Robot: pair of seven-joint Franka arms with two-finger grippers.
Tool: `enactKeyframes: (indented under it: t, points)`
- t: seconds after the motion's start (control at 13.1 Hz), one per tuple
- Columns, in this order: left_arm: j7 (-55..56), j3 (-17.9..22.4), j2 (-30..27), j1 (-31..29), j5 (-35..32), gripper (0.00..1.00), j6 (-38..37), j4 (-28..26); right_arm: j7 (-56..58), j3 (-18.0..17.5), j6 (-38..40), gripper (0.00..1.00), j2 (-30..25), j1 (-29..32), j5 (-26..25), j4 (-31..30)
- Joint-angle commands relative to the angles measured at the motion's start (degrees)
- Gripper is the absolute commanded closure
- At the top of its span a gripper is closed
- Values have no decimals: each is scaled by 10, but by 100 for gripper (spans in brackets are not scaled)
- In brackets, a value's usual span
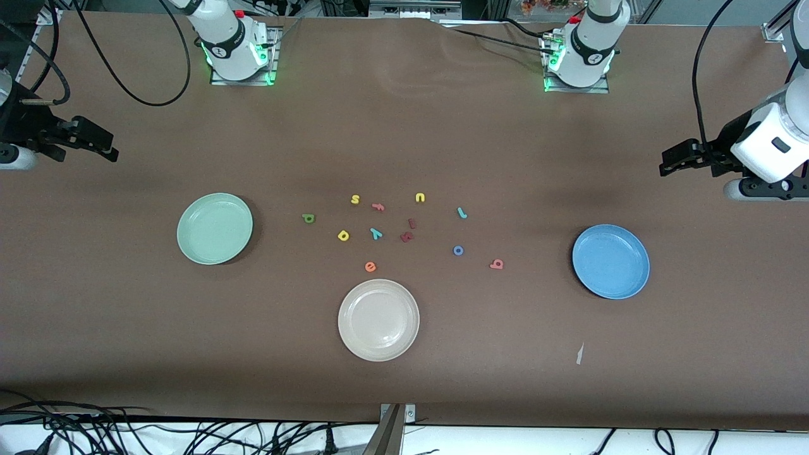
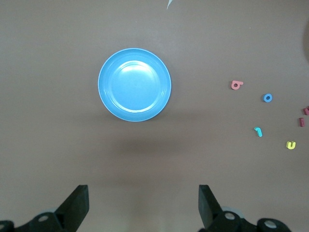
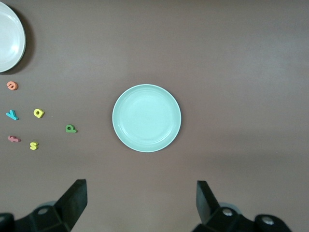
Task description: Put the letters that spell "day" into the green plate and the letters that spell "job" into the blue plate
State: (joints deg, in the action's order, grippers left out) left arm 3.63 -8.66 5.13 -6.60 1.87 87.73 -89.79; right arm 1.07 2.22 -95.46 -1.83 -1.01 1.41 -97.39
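The green plate (image 1: 215,228) lies toward the right arm's end and the blue plate (image 1: 610,261) toward the left arm's end, both bare. Between them lie the dark green "d" (image 1: 308,218), yellow "a" (image 1: 343,236), teal "y" (image 1: 376,233), teal "j" (image 1: 462,213), blue "o" (image 1: 458,251) and salmon "b" (image 1: 497,264). My left gripper (image 2: 143,203) hangs open over bare table beside the blue plate (image 2: 134,84). High beside the green plate (image 3: 147,118), my right gripper (image 3: 141,200) is open too, holding nothing.
A beige plate (image 1: 378,319) sits nearer the front camera than the letters. Mixed in with them are a yellow "s" (image 1: 355,200), yellow "u" (image 1: 419,198), pinkish "f" (image 1: 378,206), orange "e" (image 1: 370,266) and dark red letters (image 1: 407,237). A paper scrap (image 1: 579,354) lies near the blue plate.
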Motion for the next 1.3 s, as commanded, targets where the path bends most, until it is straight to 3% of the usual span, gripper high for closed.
enactKeyframes:
  t: [0.0,1.22]
  points:
    - [-8,-2,-3,1,-13,0,2,-2,10,-4,4,0,-2,5,-3,0]
    - [-8,-2,0,1,-13,0,2,-2,6,-4,14,0,-2,5,-3,1]
